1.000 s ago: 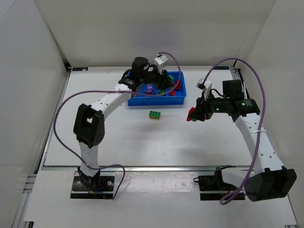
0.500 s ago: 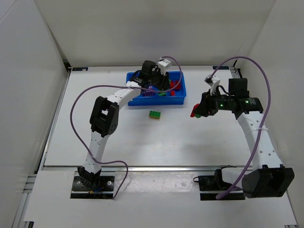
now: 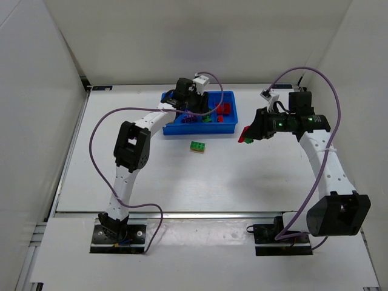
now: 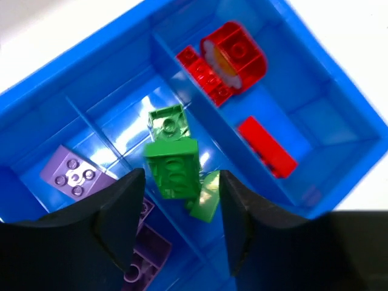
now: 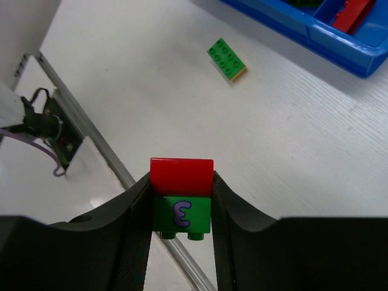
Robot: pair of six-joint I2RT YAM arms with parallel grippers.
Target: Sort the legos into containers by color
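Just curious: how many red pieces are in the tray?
3, in one end compartment: a round one, a studded brick beside it, a plain one apart. Some may be hidden.

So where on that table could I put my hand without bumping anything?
Wide bare table lies between the loose green brick and the arm bases, and left of the blue tray. Crowded: the tray under the left gripper, and beside it where the right gripper holds a red-and-green brick.
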